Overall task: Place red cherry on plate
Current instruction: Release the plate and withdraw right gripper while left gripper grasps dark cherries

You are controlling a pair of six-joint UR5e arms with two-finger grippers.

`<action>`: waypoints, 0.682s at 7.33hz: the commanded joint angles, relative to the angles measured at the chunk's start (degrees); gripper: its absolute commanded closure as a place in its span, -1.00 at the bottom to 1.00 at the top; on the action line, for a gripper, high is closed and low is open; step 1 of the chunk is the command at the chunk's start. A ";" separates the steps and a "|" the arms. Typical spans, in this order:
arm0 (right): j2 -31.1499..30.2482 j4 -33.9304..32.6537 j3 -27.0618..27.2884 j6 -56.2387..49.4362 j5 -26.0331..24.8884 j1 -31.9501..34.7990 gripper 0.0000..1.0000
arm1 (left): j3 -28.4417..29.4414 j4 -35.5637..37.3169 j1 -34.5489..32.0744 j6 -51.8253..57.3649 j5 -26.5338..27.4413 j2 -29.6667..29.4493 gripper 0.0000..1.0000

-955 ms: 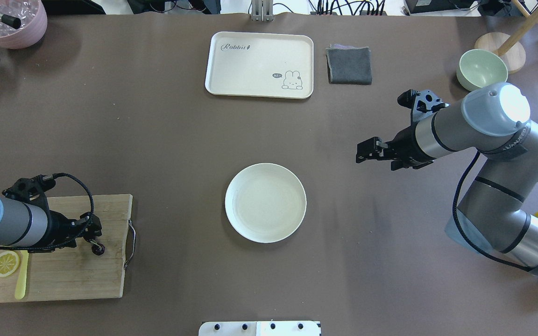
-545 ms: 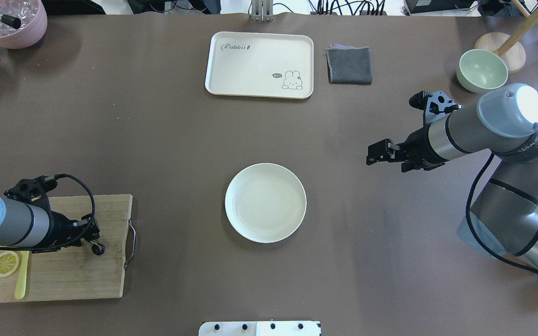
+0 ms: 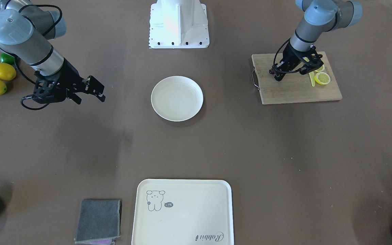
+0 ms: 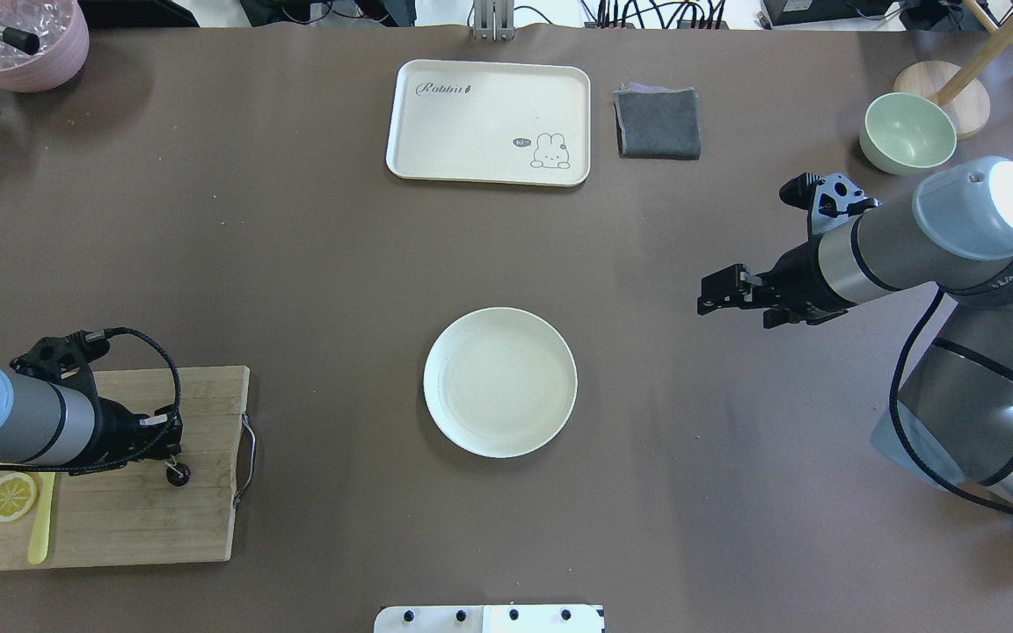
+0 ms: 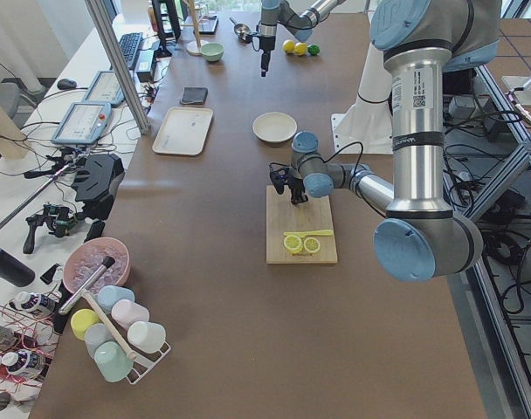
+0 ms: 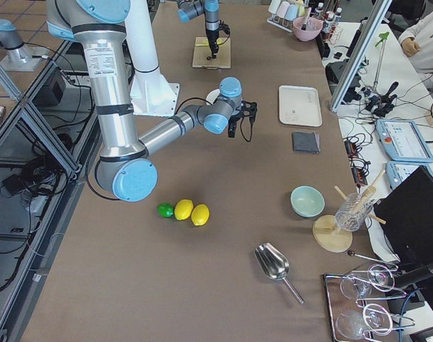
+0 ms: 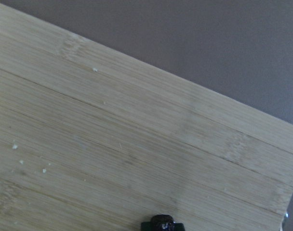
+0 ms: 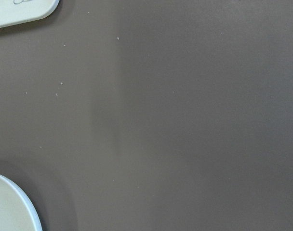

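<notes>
Bench and room: long table with a brown matte cover (image 4: 295, 264), open lab space.
Light is soft and even, and shadows on the cover are faint and blurred. A silver aluminium post (image 5: 117, 61) rises at one long edge of the table, with a white side desk (image 5: 82, 61) just beyond it. Tan tiled floor (image 6: 24, 7) and grey floor (image 6: 31, 285) lie along the opposite side.

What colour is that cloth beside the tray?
The folded square cloth is dark grey, clearest in the overhead view.
</notes>
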 commanded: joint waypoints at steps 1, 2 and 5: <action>-0.30 0.00 0.13 -0.85 2.08 1.45 -1.00 | -2.35 0.18 -0.93 0.07 -0.91 -0.07 1.00; -0.82 0.00 0.22 -1.12 3.23 2.76 -1.00 | -2.80 0.36 -1.02 0.07 -2.74 -2.07 1.00; -8.17 0.09 2.49 -10.83 6.91 8.90 -1.00 | -2.89 9.18 -2.69 0.07 -3.99 -15.83 1.00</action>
